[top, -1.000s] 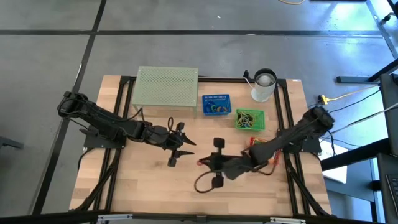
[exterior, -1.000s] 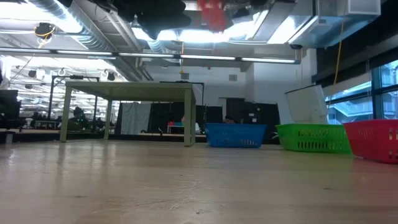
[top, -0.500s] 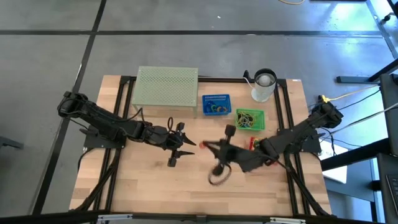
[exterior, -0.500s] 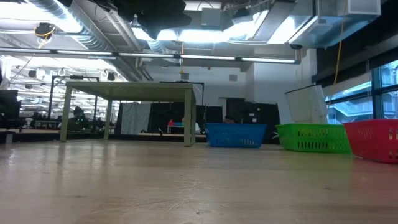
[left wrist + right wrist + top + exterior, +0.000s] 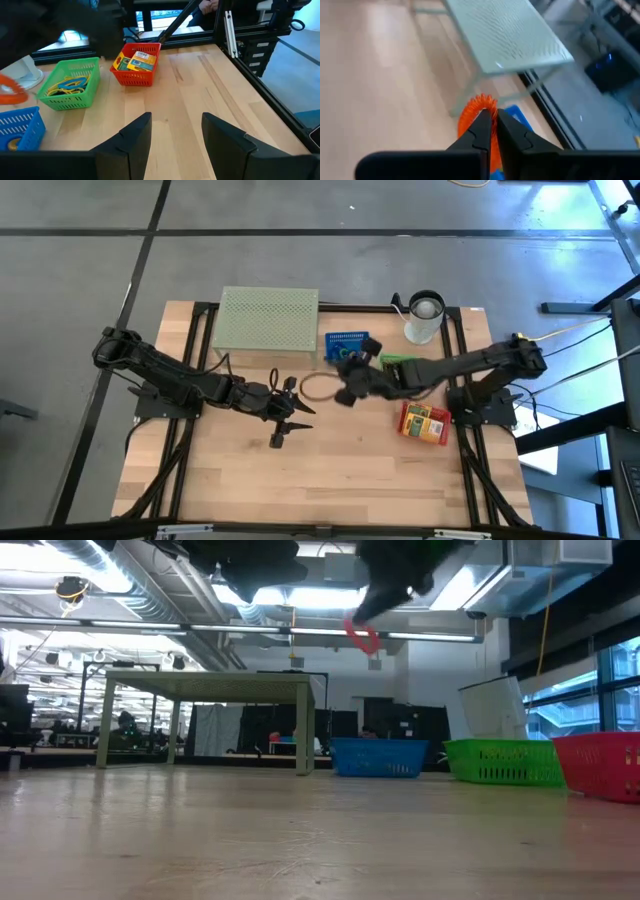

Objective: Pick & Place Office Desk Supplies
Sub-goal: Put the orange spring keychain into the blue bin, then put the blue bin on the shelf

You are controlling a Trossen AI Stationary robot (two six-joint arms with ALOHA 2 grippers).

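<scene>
Band point(image 5: 479, 107), orange, soft and light, hangs limp from right gripper point(image 5: 490, 122) jaws pinched on its edge; left gripper point(image 5: 175, 132) jaws open.

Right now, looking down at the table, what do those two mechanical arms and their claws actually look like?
Both arms are dark, near black, built of slim jointed segments with black cables looping beside them. The left gripper ends in two pointed fingers, which up close are broad matte black pads. The right gripper has two narrow, tapering black fingers.
</scene>
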